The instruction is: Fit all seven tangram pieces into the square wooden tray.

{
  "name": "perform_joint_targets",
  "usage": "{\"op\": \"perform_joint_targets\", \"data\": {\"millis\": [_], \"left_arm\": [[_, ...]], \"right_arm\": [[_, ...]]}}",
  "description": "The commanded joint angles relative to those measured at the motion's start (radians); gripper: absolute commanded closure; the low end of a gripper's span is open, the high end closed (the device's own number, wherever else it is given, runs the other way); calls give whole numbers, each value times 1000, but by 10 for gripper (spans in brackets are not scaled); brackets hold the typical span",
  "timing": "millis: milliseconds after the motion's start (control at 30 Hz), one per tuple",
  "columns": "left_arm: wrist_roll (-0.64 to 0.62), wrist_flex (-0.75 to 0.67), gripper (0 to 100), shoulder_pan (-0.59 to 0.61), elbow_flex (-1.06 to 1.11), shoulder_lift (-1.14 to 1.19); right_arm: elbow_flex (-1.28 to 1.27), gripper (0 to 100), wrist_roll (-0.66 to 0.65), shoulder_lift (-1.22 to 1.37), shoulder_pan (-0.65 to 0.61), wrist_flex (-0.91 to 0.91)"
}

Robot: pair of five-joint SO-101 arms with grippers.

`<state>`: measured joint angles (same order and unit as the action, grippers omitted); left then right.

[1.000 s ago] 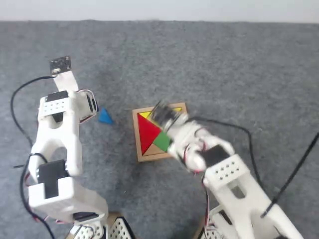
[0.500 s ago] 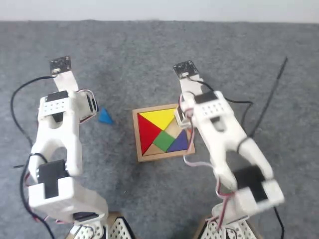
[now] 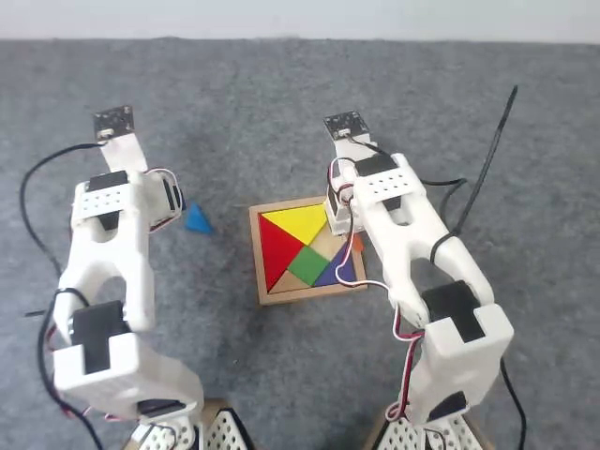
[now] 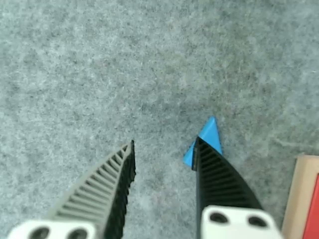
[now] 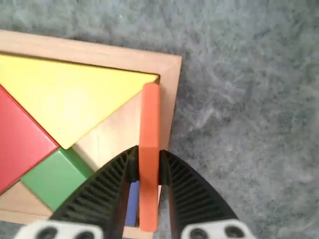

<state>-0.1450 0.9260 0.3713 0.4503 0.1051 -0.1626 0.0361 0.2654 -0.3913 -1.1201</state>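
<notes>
The square wooden tray (image 3: 257, 255) (image 5: 170, 69) lies mid-table holding a yellow triangle (image 3: 298, 223) (image 5: 70, 94), a red triangle (image 3: 275, 253) (image 5: 20, 144), a green square (image 3: 306, 266) (image 5: 52, 177) and a dark blue piece (image 3: 336, 272). My right gripper (image 5: 148, 162) is shut on an orange piece (image 5: 149, 149) (image 3: 356, 243), held on edge over the tray's right side. A light blue triangle (image 3: 197, 219) (image 4: 208, 137) lies on the carpet left of the tray. My left gripper (image 4: 162, 157) is open just above it, one finger beside the triangle.
Grey carpet (image 3: 469, 112) covers the whole table. Black cables (image 3: 483, 187) trail right of the right arm and another (image 3: 33, 225) left of the left arm. Bare carpet lies behind the tray.
The right arm swung from a low, blurred pose across the tray to upright at the tray's right edge, then shifted slightly left. The left arm and light blue triangle stayed put.
</notes>
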Motion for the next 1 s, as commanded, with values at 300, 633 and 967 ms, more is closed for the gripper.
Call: {"op": "perform_joint_targets", "data": {"millis": [300, 633, 967], "left_arm": [[-8, 6, 815, 6, -50, -11], [-8, 6, 815, 6, -50, -11], [-8, 6, 815, 6, -50, -11]], "right_arm": [[60, 879, 6, -10, -53, -42], [104, 879, 6, -12, -88, -108], [158, 879, 8, -8, -170, -170]]}}
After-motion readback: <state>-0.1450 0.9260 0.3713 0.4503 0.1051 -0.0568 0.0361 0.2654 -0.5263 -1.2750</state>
